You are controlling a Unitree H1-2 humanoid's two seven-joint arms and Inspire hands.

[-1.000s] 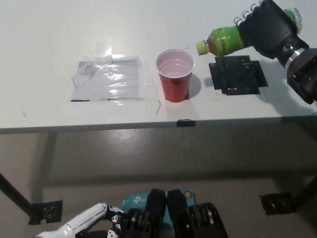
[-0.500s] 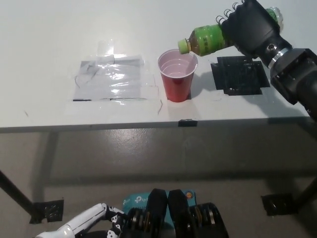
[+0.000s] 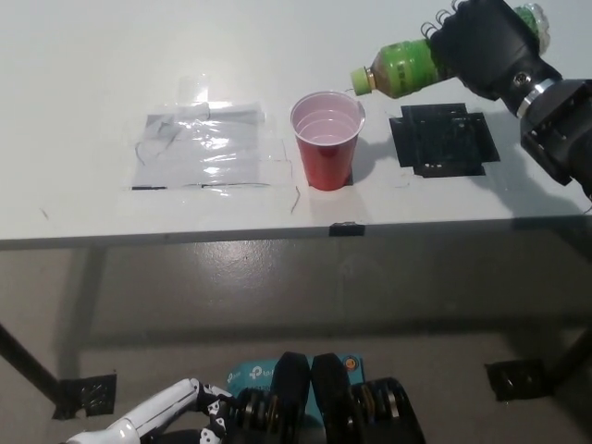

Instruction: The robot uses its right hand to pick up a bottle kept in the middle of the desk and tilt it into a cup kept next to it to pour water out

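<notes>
Right robot hand (image 3: 486,46) grips tilted green bottle (image 3: 400,71), label unreadable, beside red cup (image 3: 327,141); left (image 3: 153,414) unclear.

There is a single view, taken from the robot's head and aimed steeply downward, so the white surface (image 3: 111,55) fills the upper half of the frame and its front edge runs nearly level across the middle. Below that edge the camera looks past the surface to the grey floor (image 3: 277,305). The vantage sits fairly near and slightly back from the surface, high enough that the red cup (image 3: 327,141) shows its open mouth; no second view overlaps it.
</notes>
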